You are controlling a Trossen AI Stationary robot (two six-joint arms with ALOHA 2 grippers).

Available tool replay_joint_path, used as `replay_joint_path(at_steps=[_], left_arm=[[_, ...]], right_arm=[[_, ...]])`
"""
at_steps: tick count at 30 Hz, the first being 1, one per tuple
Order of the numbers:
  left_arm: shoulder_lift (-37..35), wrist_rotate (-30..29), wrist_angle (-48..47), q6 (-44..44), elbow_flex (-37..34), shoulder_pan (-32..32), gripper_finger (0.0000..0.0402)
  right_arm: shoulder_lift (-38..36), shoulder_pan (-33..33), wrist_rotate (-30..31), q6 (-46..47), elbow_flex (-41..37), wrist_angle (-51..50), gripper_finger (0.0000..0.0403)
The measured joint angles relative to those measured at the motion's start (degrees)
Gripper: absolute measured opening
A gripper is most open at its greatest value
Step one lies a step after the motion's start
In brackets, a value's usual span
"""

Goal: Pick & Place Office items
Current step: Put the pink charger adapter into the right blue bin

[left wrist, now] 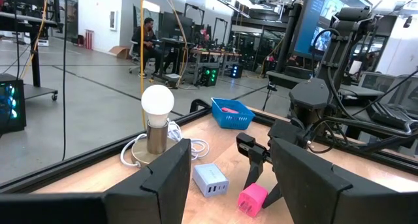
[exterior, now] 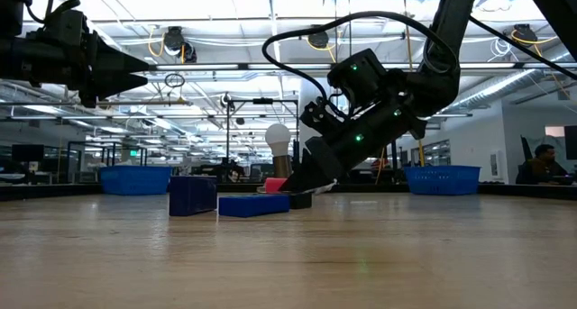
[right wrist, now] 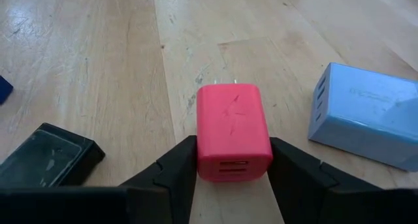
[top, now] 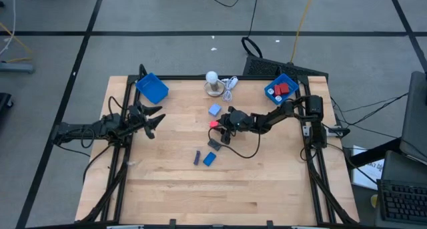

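A red charger block (right wrist: 234,129) lies low at the table's middle (top: 214,123), with my right gripper (right wrist: 234,160) part open around it. My right gripper also shows in the low view (exterior: 302,187). Beside the red block are a light blue charger (right wrist: 366,123) and a dark grey block (right wrist: 49,155). A blue block (top: 209,158) and a dark purple block (top: 197,158) lie nearer the front edge. My left gripper (top: 155,119) hangs open above the table's left side, holding nothing. My right gripper has the red block's two side faces (right wrist: 202,152) between its two fingers, at the end with the sockets. The fingers slant down from the table's right side and lie along the block; its prongs (right wrist: 215,81) point away from the gripper. Whether it rests on the wood, I cannot tell.
A blue tray (top: 275,90) at the back right holds red pieces; a second blue tray (top: 153,87) stands at the back left. A white bulb on a round base (top: 212,82) with a white cord stands at the back middle.
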Motion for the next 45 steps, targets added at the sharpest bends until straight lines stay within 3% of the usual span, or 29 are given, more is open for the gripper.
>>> replay_joint_path(at_steps=[45], left_arm=[[0.0,0.0,0.0,0.0,0.0,0.0,0.0214]], right_arm=[[0.0,0.0,0.0,0.0,0.0,0.0,0.0156]])
